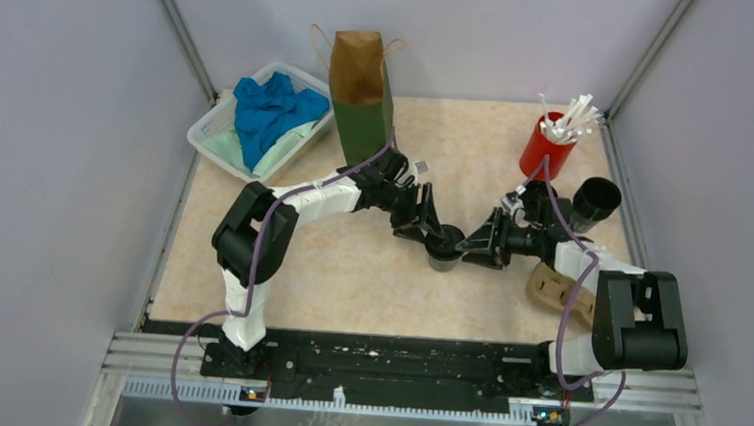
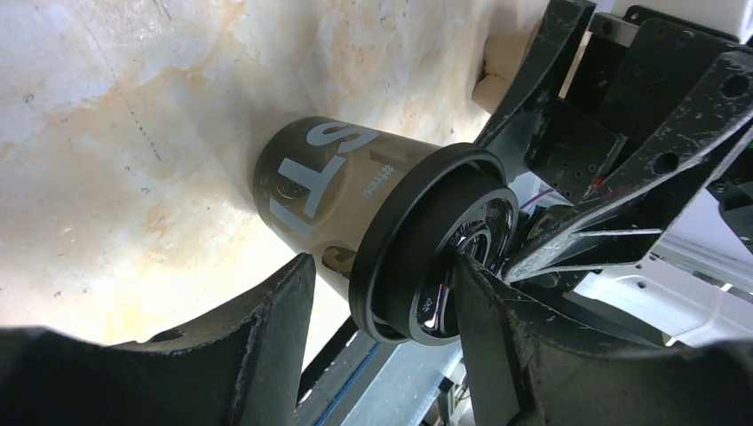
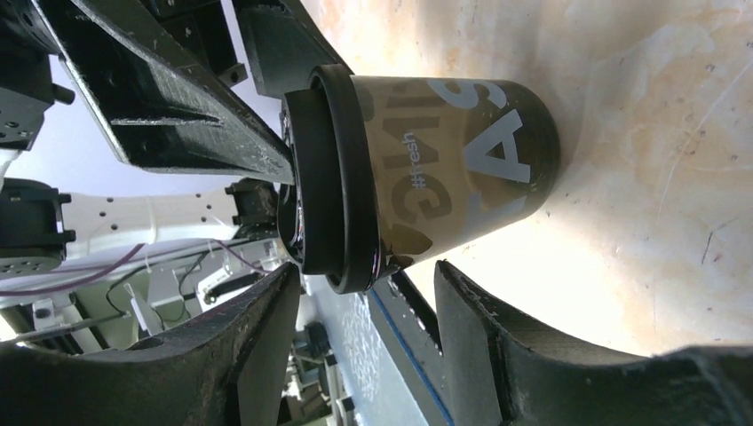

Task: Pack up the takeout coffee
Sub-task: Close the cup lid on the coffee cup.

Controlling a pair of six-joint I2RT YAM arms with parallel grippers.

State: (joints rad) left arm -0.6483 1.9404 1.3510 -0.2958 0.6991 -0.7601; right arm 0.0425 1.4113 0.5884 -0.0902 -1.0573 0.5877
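Top view, cup: you see the takeout coffee cup [image 1: 444, 248] upright with its lid on, mid-width on the table [image 1: 349, 271], well in front of the paper bag [image 1: 359, 92].
Top view, claws: your left gripper [image 1: 432, 235] and right gripper [image 1: 466, 246] meet at that cup from opposite sides, both at its top.
Top view, surroundings: a second black cup [image 1: 596, 200] sits beside the red cup [image 1: 543, 149] of white sticks at the far right. The pulp carrier [image 1: 551, 290] lies by your right arm. A white basket [image 1: 215, 154] of cloths stands left of the bag.
Left wrist, claw: your fingers [image 2: 257, 346] stand apart with the lid [image 2: 417, 240] between them. A gap shows at one finger. The other overlaps the lid's rim, and you cannot tell whether it touches.
Left wrist, cup: base on the table, pale lettering on its wall.
Right wrist, claw: your fingers [image 3: 497, 355] stand apart, with a gap on either side of the lid's edge and nothing clamped.
Right wrist, cup: base on the table, with a finger of the left claw against the lid's top.
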